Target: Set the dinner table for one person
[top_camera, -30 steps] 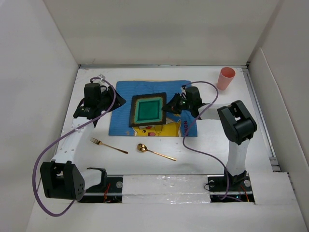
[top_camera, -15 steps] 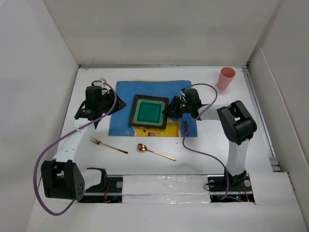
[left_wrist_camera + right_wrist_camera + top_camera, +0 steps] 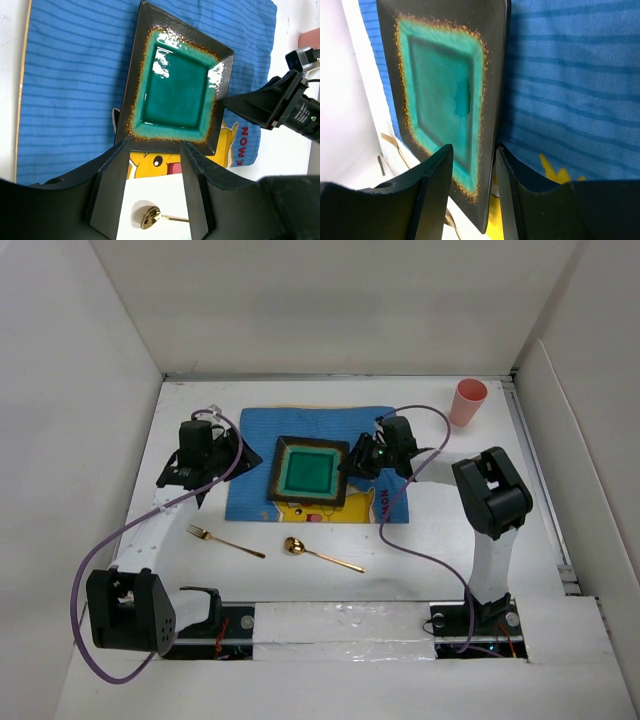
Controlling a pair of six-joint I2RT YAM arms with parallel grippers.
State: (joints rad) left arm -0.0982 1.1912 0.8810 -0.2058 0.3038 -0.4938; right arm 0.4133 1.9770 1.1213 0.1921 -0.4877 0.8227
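Top external view: the table (image 3: 420, 550) carries a blue mat (image 3: 250, 440) at its far middle. A square plate (image 3: 308, 470) lies flat on the mat, slightly skewed. The right gripper (image 3: 352, 462) reaches in from the right to the plate's right rim, jaws parted and gripping nothing. The left gripper (image 3: 232, 455) hovers over the mat's left edge, jaws partly open and empty. A fork (image 3: 225, 541) and spoon (image 3: 320, 553) lie nearer, heads left.

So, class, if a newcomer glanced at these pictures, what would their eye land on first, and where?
Probably the square teal-glazed plate with its dark rim, lying on the blue cartoon mat mid-way across the white table, with the right gripper at its right edge, fingers apart. Next, the pink cup in the far right corner, then the gold fork and spoon nearer the arms.
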